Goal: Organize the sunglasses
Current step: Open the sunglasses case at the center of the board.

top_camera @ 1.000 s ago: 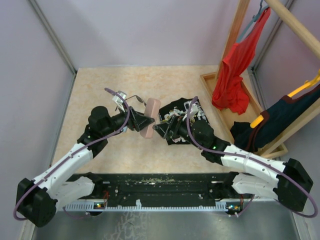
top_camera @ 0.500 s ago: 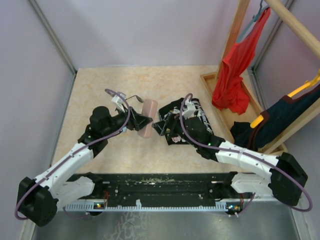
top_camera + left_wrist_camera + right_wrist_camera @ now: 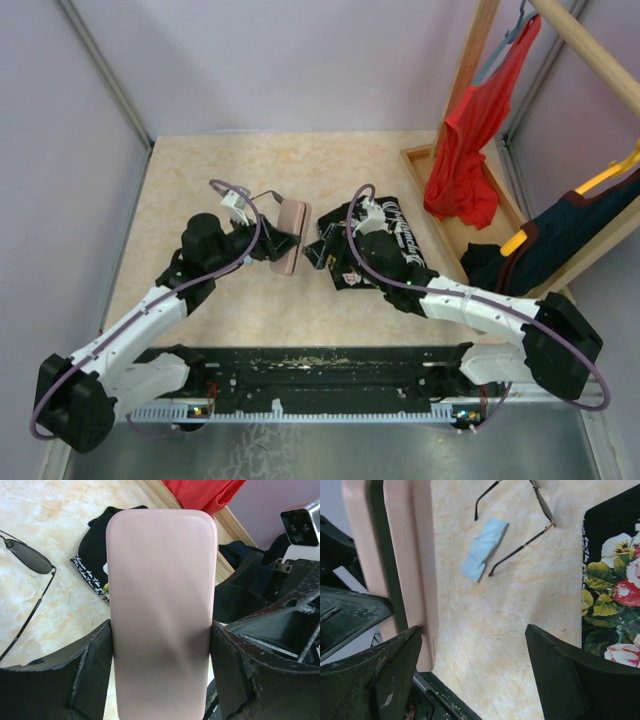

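Observation:
The pink case point(image 3: 290, 235) hangs above the table, and my left gripper point(image 3: 281, 244) is shut on its two long sides. It fills the left wrist view as the pink case point(image 3: 160, 605) between both fingers point(image 3: 90, 670). A dark gap runs between its two halves in the right wrist view, pink case point(image 3: 407, 555). My right gripper point(image 3: 472, 630) stands open beside it, its left finger point(image 3: 395, 665) near the case's lower edge. The sunglasses point(image 3: 540, 510) lie unfolded on the table beyond, also visible as the sunglasses point(image 3: 30, 560) and the sunglasses point(image 3: 263, 196).
A light-blue cloth point(image 3: 484, 549) lies next to the sunglasses' arms. A black floral T-shirt point(image 3: 400, 225) is spread under my right arm. A wooden rack point(image 3: 470, 70) with a red garment point(image 3: 465, 150) and a dark garment point(image 3: 560, 235) stands on the right.
My right gripper has moved down beside the pink case. The left gripper has shifted slightly left with the case still in it.

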